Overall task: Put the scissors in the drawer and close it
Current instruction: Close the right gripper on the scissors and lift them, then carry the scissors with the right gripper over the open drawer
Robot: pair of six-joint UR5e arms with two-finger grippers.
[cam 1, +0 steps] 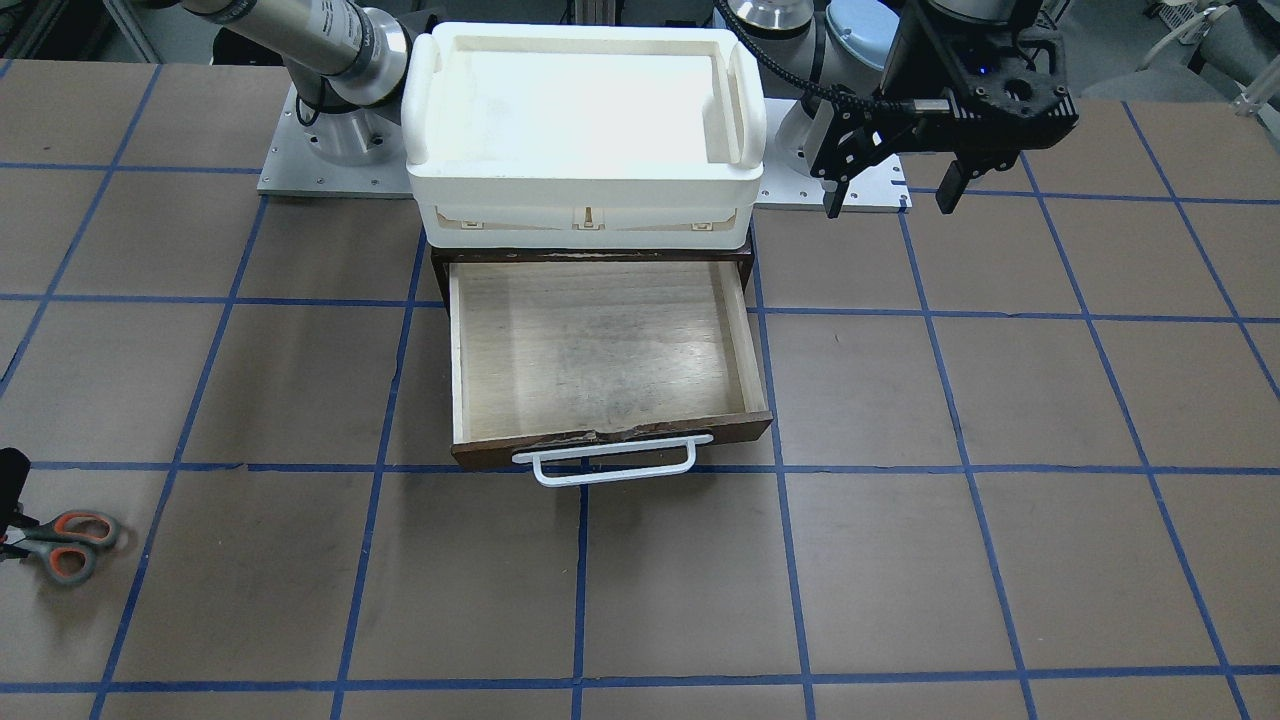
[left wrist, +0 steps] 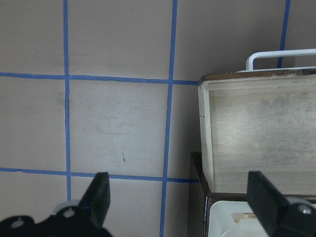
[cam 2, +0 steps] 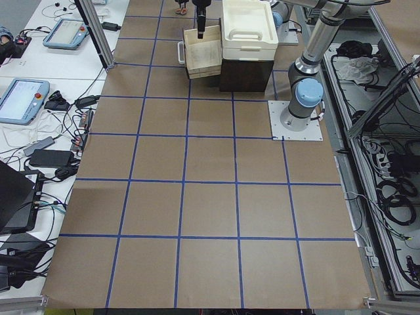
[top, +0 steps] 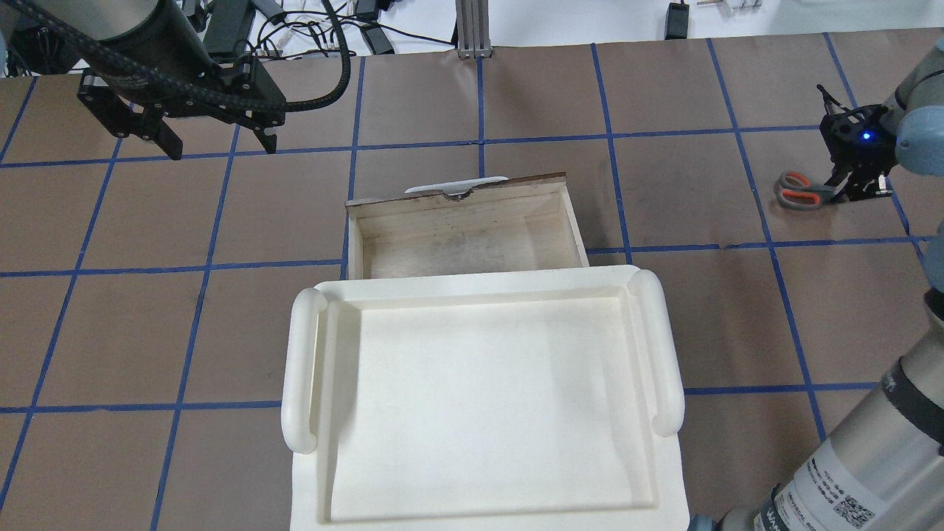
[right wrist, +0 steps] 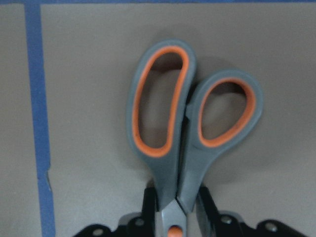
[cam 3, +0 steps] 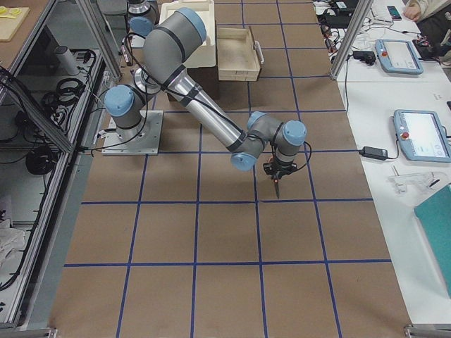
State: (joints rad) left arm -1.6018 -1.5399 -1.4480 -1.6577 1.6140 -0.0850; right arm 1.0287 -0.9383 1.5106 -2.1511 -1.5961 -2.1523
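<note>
Grey-handled scissors (right wrist: pixel 180 163): on tabletop (cam 1: pixel 300 400), well apart from drawer.
Right gripper (right wrist: pixel 176 205): jaws clamped on scissors near the pivot.
Drawer (cam 1: pixel 745 330): pulled open, bare pale wood inside.
White tray (cam 1: pixel 585 205): above drawer.
Left gripper (cam 1: pixel 888 205): jaws apart, near drawer.
</note>
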